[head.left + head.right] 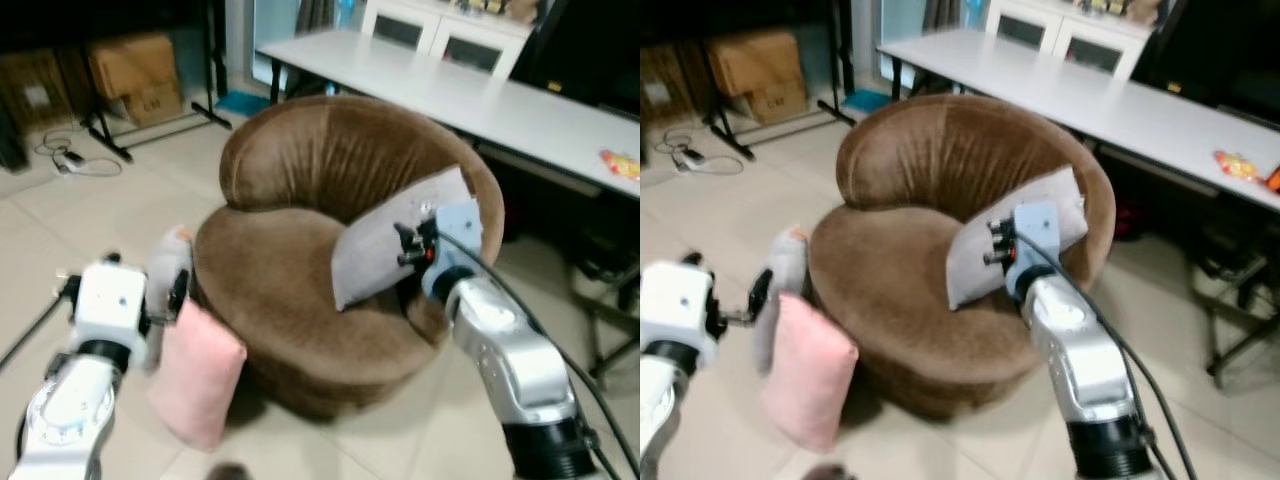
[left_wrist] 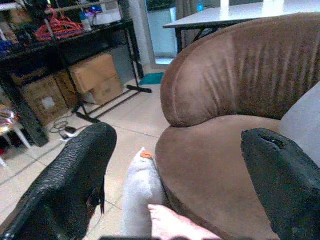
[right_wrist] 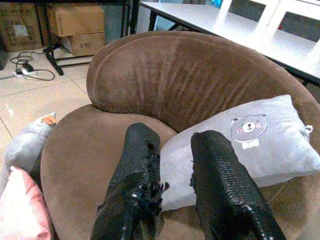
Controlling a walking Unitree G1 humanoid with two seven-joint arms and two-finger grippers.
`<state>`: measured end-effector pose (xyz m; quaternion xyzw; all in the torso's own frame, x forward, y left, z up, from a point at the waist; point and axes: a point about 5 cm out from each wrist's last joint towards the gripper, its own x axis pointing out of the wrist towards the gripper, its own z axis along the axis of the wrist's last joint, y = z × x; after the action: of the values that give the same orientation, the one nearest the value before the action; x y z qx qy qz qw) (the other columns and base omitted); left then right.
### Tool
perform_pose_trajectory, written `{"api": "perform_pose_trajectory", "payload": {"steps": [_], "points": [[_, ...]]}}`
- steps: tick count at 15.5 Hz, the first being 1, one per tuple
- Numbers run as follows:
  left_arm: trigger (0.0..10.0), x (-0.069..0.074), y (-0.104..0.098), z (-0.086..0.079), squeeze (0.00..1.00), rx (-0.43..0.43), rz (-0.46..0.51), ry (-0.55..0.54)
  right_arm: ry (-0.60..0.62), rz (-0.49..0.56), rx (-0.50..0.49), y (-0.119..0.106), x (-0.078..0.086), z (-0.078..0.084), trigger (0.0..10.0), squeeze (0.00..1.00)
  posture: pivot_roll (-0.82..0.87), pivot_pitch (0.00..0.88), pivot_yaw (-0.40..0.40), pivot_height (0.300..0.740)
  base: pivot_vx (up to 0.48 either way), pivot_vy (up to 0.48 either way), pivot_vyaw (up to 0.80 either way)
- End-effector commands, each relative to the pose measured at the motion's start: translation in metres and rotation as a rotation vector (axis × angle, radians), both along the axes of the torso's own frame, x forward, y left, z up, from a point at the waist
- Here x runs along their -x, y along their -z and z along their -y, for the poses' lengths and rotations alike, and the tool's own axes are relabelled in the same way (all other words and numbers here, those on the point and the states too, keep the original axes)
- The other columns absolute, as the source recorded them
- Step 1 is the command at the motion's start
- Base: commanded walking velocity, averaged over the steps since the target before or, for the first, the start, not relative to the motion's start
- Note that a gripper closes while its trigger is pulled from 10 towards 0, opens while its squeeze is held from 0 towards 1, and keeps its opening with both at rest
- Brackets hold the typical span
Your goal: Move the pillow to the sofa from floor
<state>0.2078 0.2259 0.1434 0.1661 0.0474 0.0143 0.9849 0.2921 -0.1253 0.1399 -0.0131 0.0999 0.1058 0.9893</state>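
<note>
A pink pillow (image 1: 200, 375) stands on the tiled floor, leaning against the left front of the round brown sofa (image 1: 290, 290). Just behind it a grey pillow (image 1: 165, 265) also rests on the floor against the sofa. My left gripper (image 2: 177, 140) hovers open above these two floor pillows, holding nothing. Another grey pillow with a bear print (image 3: 250, 140) lies propped against the sofa's right backrest. My right gripper (image 3: 176, 135) is over the seat, right beside that pillow, its fingers slightly apart and open with nothing between them.
A long white table (image 1: 480, 90) runs behind the sofa. Cardboard boxes (image 1: 135, 75) sit under a black rack at the far left, with cables (image 1: 75, 160) on the floor. A dark chair frame (image 1: 610, 300) stands at the right. Open tile lies left of the sofa.
</note>
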Motion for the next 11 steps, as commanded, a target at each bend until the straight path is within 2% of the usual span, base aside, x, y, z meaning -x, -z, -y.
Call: {"api": "perform_pose_trajectory", "payload": {"steps": [1, 11], "points": [[10.0, -0.0022, -0.0027, 0.0024, 0.0, 0.004, 0.012, 0.01, 0.02, 0.013, 0.021, -0.0051, -0.0036, 0.0063, 10.0, 0.0, 0.04, 0.0, -0.149, 0.74, 0.0, 0.371, 0.0], [10.0, -0.0028, -0.0015, -0.0025, 0.0, -0.011, 0.011, -0.006, 0.042, -0.007, 0.04, -0.0032, -0.007, 0.0112, 10.0, 0.0, 0.04, 0.0, -0.152, 0.74, 0.0, 0.378, 0.0]]}}
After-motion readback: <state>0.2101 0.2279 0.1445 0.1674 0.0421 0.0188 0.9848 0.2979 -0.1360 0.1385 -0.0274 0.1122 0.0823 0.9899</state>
